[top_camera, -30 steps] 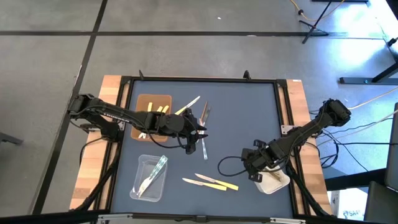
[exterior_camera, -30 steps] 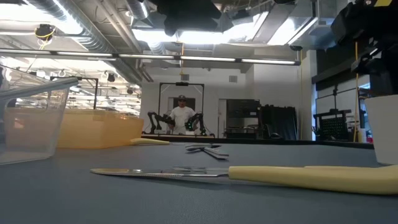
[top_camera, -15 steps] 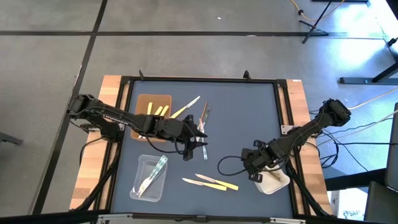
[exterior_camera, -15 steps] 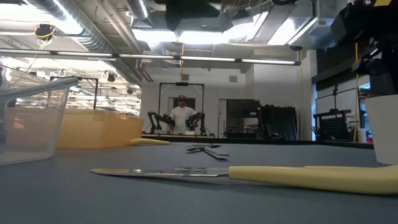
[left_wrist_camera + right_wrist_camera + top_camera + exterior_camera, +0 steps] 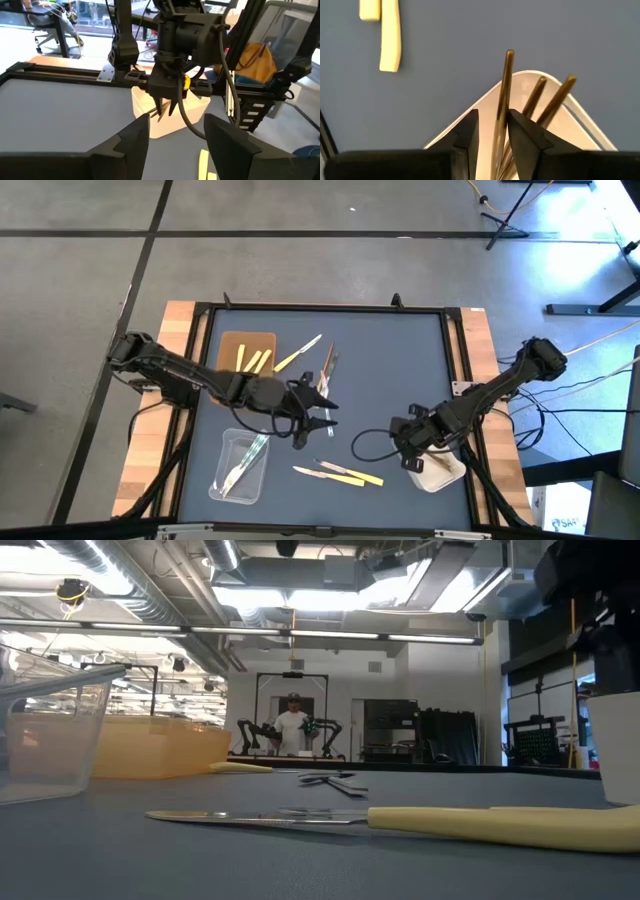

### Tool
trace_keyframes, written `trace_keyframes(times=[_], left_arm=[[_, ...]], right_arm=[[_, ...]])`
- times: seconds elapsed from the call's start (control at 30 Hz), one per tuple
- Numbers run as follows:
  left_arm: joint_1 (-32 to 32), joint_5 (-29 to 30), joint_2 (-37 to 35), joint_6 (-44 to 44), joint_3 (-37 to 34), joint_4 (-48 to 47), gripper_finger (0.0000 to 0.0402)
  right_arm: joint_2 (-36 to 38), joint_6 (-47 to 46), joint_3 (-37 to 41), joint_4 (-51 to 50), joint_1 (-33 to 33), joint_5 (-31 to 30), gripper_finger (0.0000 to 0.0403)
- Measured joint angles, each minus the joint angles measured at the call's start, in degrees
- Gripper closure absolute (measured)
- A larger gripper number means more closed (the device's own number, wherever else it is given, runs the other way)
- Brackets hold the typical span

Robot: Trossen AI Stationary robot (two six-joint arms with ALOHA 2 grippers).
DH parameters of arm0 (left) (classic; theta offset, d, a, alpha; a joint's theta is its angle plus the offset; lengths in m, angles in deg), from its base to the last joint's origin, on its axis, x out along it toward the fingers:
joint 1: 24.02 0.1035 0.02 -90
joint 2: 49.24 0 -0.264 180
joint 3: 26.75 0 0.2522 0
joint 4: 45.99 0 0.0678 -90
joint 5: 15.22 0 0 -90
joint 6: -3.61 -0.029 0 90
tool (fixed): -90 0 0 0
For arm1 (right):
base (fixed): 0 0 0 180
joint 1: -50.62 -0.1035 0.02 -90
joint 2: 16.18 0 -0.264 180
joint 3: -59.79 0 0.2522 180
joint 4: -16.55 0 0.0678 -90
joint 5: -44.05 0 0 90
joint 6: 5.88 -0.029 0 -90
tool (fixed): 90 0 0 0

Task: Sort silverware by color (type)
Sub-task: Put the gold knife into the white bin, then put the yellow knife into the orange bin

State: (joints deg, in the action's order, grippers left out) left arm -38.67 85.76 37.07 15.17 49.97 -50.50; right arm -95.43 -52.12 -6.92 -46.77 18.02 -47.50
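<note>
Surface: I see a matte blue-grey table (image 5: 400,360), wood-edged; the room beyond is concrete-floored, with a person (image 5: 292,727) standing far off.
Left gripper (image 5: 318,418): fingers part open, empty, mid-table.
Right gripper (image 5: 491,131): part open around one thin bronze metal handle (image 5: 502,100) over the white tray (image 5: 440,472).
Silverware: pale yellow pieces (image 5: 340,473) lie just below the left gripper; clear ones (image 5: 245,460) sit in the clear tray (image 5: 225,480).

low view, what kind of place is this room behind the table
Probably a robotics lab or workshop. Behind the table a person stands at another rig with two arms, open pipes and ducts run under strip lights along the ceiling, and dark equipment racks line the far wall.
</note>
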Motion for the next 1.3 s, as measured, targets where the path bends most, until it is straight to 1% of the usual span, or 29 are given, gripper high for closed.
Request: trace_keyframes(times=[0.1,0.27,0.33,0.57,0.63,0.7,0.77,0.97,1.07,1.17,1.3], left_arm=[[-1.1,0.8,0.5,0.0,0.0,2.0,0.0219],[-2.9,1.3,1.7,-0.1,0.1,6.0,0.0219],[-3.9,2.0,2.1,-0.1,0.0,5.8,0.0219],[-5.9,3.8,5.3,-0.1,0.5,10.0,0.0219],[-6.9,4.6,6.9,-0.1,1.5,9.1,0.0219],[-7.3,4.6,9.3,-0.6,4.5,9.3,0.0219],[-8.0,4.7,11.5,-2.2,8.2,6.8,0.0219],[-8.9,4.6,20.6,-2.9,22.0,-6.9,0.0219],[-9.4,4.6,24.6,-2.8,27.6,-11.4,0.0219],[-10.1,4.6,28.2,-2.7,31.3,-15.2,0.0219],[-11.2,4.6,31.7,-2.7,32.4,-16.7,0.0219]], right_arm=[[1.3,0.0,0.0,0.1,0.0,-1.3,0.0311],[3.4,0.0,-0.1,0.1,0.0,-1.5,0.0311],[4.3,0.0,-0.1,0.1,0.0,-1.5,0.0311],[6.9,0.2,-0.1,0.0,0.0,-1.5,0.0311],[7.5,0.2,-0.1,0.0,0.0,-1.6,0.0311],[8.4,0.2,-0.1,0.0,0.0,-2.2,0.0311],[9.2,0.2,-0.1,0.1,0.0,-3.3,0.0311],[11.5,0.2,-0.1,0.2,0.0,-6.9,0.0311],[12.8,0.2,-0.1,0.3,0.0,-9.2,0.0311],[14.3,0.3,-0.1,0.6,0.0,-12.5,0.0311],[16.4,0.2,-0.1,0.9,0.0,-16.9,0.0311]])
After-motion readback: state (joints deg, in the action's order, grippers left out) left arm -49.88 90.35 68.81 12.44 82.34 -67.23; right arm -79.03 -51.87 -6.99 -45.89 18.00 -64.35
